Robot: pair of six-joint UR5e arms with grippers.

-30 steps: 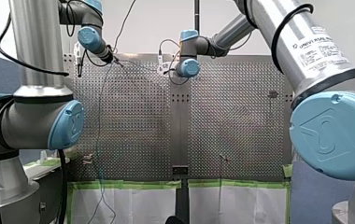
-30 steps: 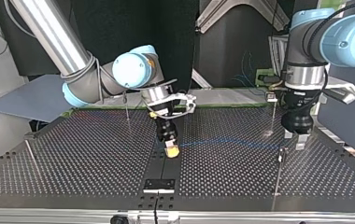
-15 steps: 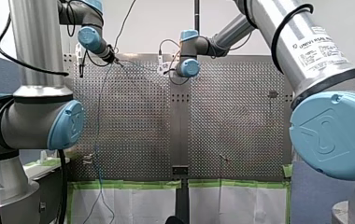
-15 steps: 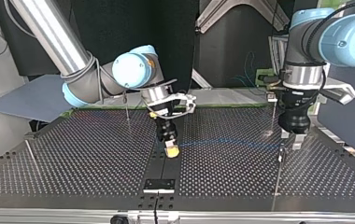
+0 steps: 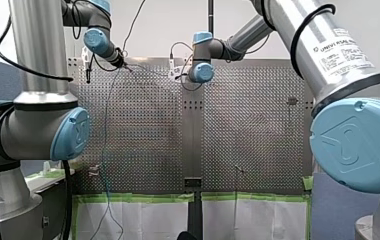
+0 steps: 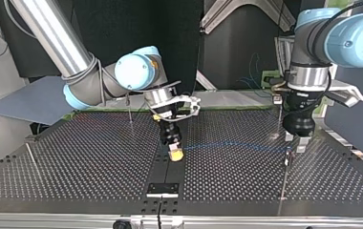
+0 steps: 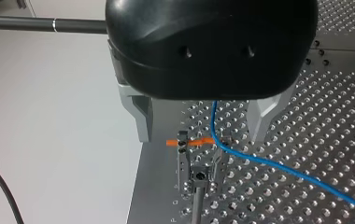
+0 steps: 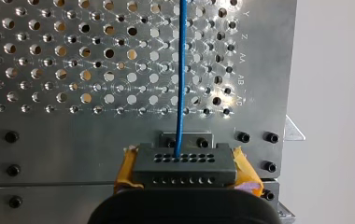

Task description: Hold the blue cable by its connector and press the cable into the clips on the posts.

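Observation:
In the right wrist view my right gripper [image 8: 185, 166] is shut on the black connector [image 8: 185, 161], with yellow pads on both sides. The blue cable [image 8: 181, 70] runs straight ahead from it. In the top view my right gripper [image 6: 175, 153] holds the connector low over the table's middle strip, and the blue cable [image 6: 232, 143] stretches toward the view's right. My left gripper [image 6: 295, 141] hangs open over a post [image 6: 284, 176]. In the left wrist view my left gripper [image 7: 201, 139] straddles the post's clip [image 7: 199, 154], which carries an orange piece. The blue cable [image 7: 278, 168] crosses the clip's top; I cannot tell if it is seated.
More thin posts stand on the perforated table [image 6: 84, 167]: one [image 6: 129, 112] behind my right arm, one [image 6: 31, 160] at the top view's left, one [image 6: 279, 117] behind my left gripper. A black plate [image 6: 163, 188] lies on the middle strip near the table's edge.
My left gripper has shifted slightly toward the top view's left, closer over the post. My right gripper and the connector have stayed still.

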